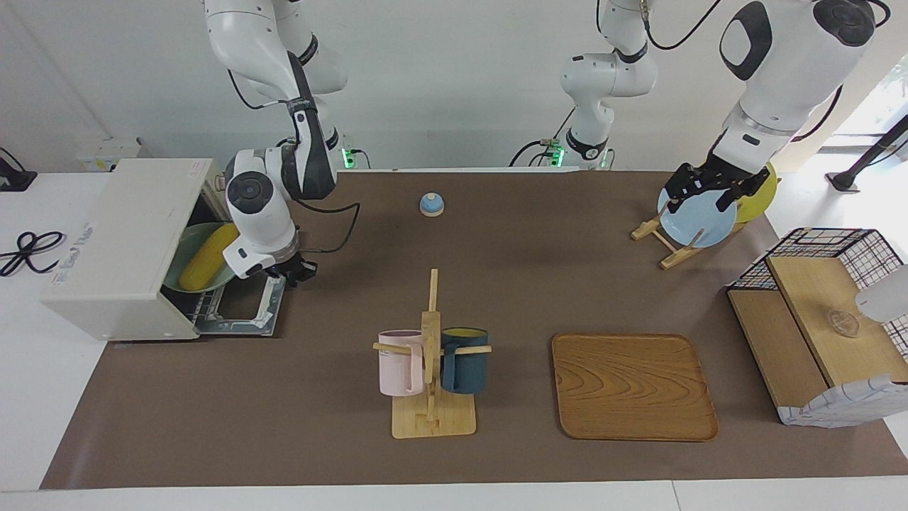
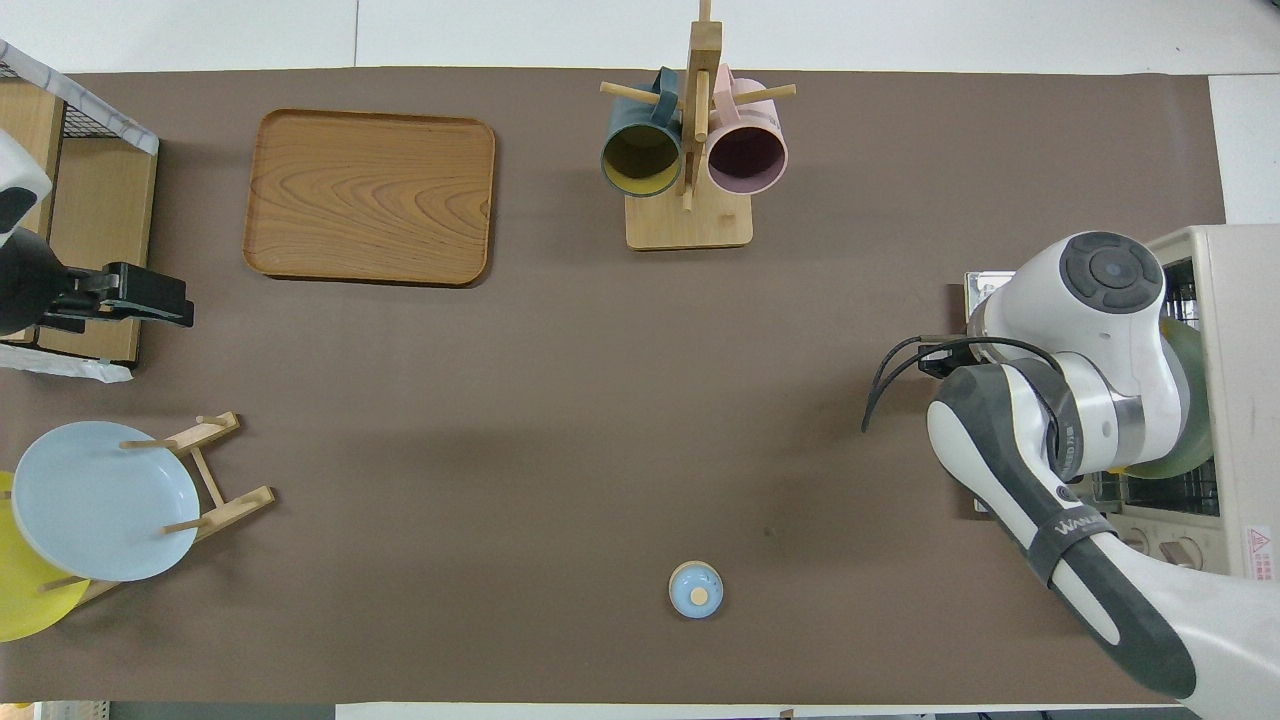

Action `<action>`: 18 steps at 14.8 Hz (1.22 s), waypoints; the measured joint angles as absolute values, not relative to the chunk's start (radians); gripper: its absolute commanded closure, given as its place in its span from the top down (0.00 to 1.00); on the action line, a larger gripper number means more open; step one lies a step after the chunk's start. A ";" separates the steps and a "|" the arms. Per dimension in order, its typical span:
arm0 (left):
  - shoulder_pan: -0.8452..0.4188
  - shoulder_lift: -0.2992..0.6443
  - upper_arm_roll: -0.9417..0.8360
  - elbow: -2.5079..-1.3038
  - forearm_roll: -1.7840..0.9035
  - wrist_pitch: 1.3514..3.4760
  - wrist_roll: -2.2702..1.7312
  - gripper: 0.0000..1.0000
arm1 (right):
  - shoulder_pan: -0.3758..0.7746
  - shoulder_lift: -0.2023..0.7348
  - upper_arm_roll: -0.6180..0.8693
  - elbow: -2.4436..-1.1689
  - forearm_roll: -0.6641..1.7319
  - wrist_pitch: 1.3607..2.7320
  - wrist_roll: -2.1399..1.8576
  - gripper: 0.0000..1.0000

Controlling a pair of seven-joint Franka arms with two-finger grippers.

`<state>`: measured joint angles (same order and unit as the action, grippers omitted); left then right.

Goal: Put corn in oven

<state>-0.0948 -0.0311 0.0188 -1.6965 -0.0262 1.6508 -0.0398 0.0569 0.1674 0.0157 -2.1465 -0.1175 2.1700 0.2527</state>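
Observation:
The corn (image 1: 207,258) lies on a green plate (image 1: 186,241) inside the off-white oven (image 1: 120,248) at the right arm's end of the table. The oven's glass door (image 1: 245,312) hangs open and flat. My right gripper (image 1: 294,272) is just over the open door, outside the oven's mouth, and apart from the corn. In the overhead view the right arm hides the corn; only the plate's edge (image 2: 1192,400) and the oven (image 2: 1240,330) show, with the right gripper (image 2: 938,360) peeking out from under the arm. My left gripper (image 1: 699,190) waits high up near the basket box.
A plate rack (image 1: 670,248) holds the blue and a yellow plate (image 1: 759,195). A mug tree (image 1: 431,355) with a pink and a dark blue mug, a wooden tray (image 1: 631,387), a small blue bell (image 1: 431,204) and a wire-and-wood basket box (image 1: 816,326) stand on the mat.

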 measured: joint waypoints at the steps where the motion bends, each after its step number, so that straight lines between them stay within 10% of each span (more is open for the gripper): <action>1: -0.095 -0.031 0.019 -1.697 -0.026 1.651 -0.040 1.00 | 0.054 0.167 0.015 -2.146 -0.118 2.163 0.253 0.00; 18: -0.095 -0.031 0.019 -1.697 -0.026 1.651 -0.040 1.00 | -0.001 0.079 0.014 -1.991 -0.207 1.855 0.120 0.00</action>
